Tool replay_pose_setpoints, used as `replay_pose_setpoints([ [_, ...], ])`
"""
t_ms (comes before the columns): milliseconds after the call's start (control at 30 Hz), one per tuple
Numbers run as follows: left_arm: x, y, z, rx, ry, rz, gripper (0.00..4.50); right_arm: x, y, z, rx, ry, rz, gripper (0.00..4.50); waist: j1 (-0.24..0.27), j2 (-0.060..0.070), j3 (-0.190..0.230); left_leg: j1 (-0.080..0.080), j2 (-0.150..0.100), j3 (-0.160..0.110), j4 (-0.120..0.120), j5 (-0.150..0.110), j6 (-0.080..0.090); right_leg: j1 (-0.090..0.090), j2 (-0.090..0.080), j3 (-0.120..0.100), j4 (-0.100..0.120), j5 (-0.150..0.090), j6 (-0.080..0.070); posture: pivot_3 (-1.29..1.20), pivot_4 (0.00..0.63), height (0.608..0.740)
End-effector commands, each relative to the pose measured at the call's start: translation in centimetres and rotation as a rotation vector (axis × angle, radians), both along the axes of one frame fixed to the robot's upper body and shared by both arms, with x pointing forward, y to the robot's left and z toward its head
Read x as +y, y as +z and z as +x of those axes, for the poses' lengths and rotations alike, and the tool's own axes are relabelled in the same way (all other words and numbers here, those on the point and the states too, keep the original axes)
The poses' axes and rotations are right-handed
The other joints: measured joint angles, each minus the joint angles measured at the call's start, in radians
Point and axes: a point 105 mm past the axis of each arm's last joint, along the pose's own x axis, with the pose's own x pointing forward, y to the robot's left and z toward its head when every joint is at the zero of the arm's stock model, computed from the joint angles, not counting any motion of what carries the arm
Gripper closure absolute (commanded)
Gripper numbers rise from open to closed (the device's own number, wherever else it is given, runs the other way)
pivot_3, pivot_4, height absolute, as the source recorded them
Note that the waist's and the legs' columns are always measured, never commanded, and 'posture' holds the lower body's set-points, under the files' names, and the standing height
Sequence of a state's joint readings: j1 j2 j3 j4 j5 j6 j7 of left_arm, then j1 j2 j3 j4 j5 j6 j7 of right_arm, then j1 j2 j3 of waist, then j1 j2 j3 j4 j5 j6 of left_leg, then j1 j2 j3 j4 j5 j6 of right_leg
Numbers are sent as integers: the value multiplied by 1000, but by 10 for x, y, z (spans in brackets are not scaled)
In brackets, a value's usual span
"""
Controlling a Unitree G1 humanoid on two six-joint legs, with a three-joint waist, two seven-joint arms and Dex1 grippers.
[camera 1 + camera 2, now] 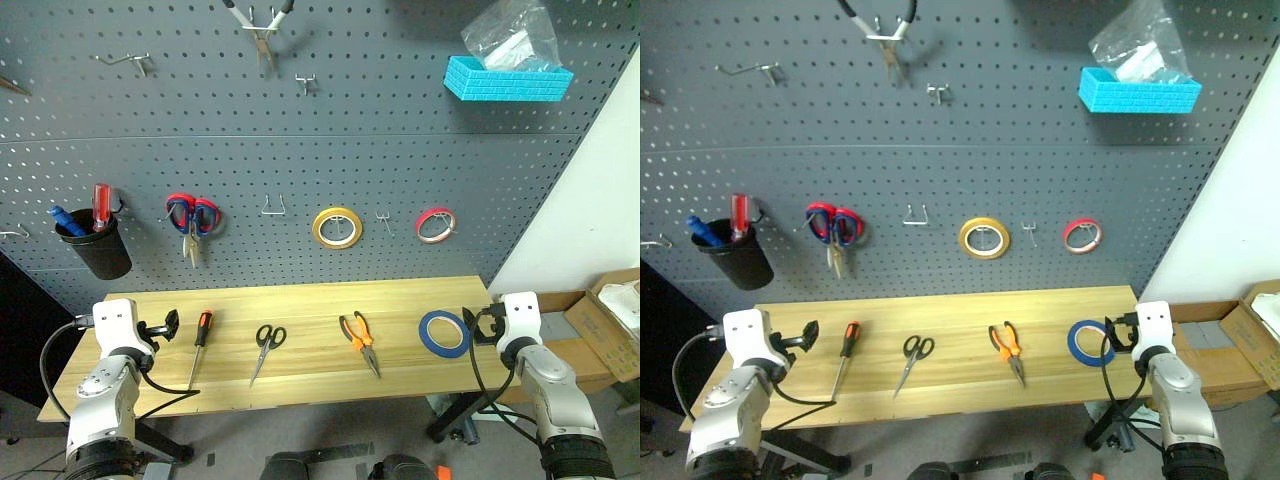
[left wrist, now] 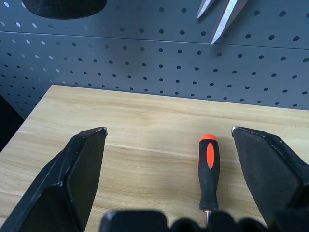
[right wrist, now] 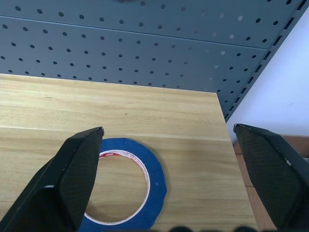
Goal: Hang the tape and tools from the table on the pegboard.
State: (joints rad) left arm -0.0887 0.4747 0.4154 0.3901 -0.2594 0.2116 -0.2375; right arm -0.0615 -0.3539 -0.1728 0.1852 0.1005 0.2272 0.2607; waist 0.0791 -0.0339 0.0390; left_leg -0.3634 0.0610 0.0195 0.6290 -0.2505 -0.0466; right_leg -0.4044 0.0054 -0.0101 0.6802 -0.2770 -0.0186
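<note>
On the light wood table [image 1: 310,385] lie, from left to right, an orange-and-black screwdriver [image 1: 200,340], small black scissors [image 1: 266,345], orange-handled pliers [image 1: 361,341] and a flat blue tape [image 1: 445,332]. Behind it rises the dark grey pegboard [image 1: 380,150]. My left gripper [image 1: 165,325] is open at the table's left end, just left of the screwdriver [image 2: 208,169], which lies between its fingers in the left wrist view. My right gripper [image 1: 478,322] is open at the right end, close beside the tape [image 3: 157,179], holding nothing.
On the board hang a black cup [image 1: 97,250] holding a red-handled screwdriver, red-and-blue scissors [image 1: 192,215], a yellow roll [image 1: 337,227], a red roll [image 1: 436,224], bare hooks [image 1: 274,208] and a blue bin [image 1: 508,80]. Cardboard boxes [image 1: 610,320] stand to the right.
</note>
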Motion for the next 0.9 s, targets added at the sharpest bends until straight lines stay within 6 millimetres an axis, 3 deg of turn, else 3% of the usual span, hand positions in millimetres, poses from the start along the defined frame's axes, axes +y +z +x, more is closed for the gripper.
replay_pose_setpoints([
  [33,5,16,3,-52,-3,28,49,-2,16,5,-53,21,-33,0,0,0,0,0,0,0,0,0,0,0,0,0,0,0,0,217,2,740],
  [200,-13,18,9,-57,-74,11,49,1,20,6,-56,54,-53,0,0,0,0,0,0,0,0,0,0,0,0,0,0,0,0,212,22,740],
  [400,-96,22,22,-51,-448,-44,49,27,23,8,-24,207,-87,0,-2,1,8,0,0,0,0,0,0,0,2,0,0,0,0,193,54,740],
  [600,-190,19,11,19,-939,-15,49,46,22,10,65,344,-105,0,-10,3,26,0,0,1,0,0,0,0,4,1,0,0,-1,158,80,740],
  [700,-223,17,8,32,-1114,-6,49,52,22,14,105,388,-102,0,-24,6,38,-1,0,1,0,0,0,0,5,2,0,0,-1,145,103,740],
  [900,-278,22,27,-25,-1306,39,49,63,25,27,161,441,-89,0,-33,5,83,-1,0,-3,2,1,1,1,9,4,0,0,-1,101,173,740],
])
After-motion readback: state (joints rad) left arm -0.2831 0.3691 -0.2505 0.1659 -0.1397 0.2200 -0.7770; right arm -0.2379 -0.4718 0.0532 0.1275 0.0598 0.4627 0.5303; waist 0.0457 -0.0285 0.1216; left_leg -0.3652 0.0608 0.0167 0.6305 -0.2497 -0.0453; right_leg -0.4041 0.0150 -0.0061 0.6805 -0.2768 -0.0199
